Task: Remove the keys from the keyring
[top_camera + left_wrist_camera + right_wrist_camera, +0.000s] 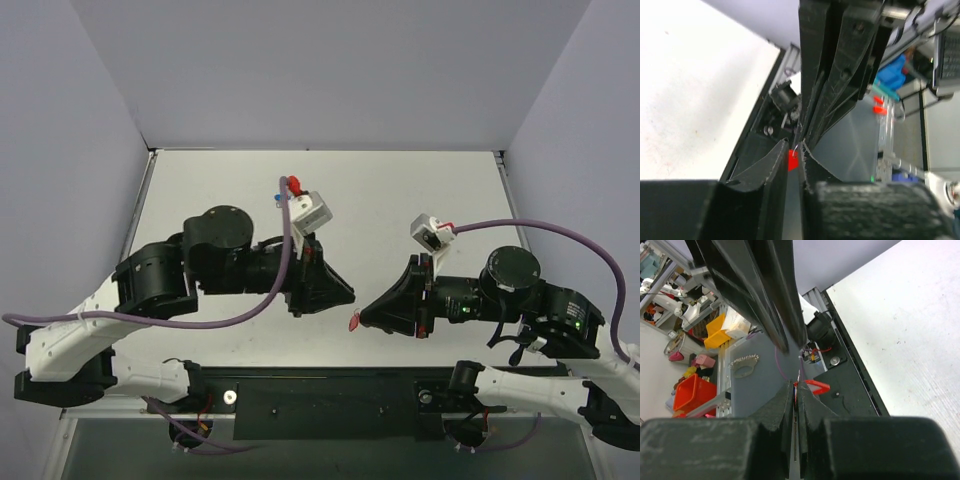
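Note:
Both grippers meet tip to tip above the table's near middle. My right gripper (pixel 364 316) (pixel 797 385) is shut on the keyring's small red tag (pixel 815 386), which sticks out to the left of its fingertips and hangs below the tips in the top view (pixel 354 322). A thin silver sliver (pixel 799 374) rises from the pinch; I cannot tell whether it is the key or the ring. My left gripper (pixel 348 294) (pixel 794 145) has its jaws a narrow gap apart. A thin wire (pixel 796 146) lies at its tips, with the red tag (pixel 792 160) just beyond.
The white table (pixel 400 190) stretches behind the grippers, ringed by grey walls. The black base plate (pixel 320 405) lies along the near edge, right under the meeting point. Purple cables (pixel 540 228) loop over both arms.

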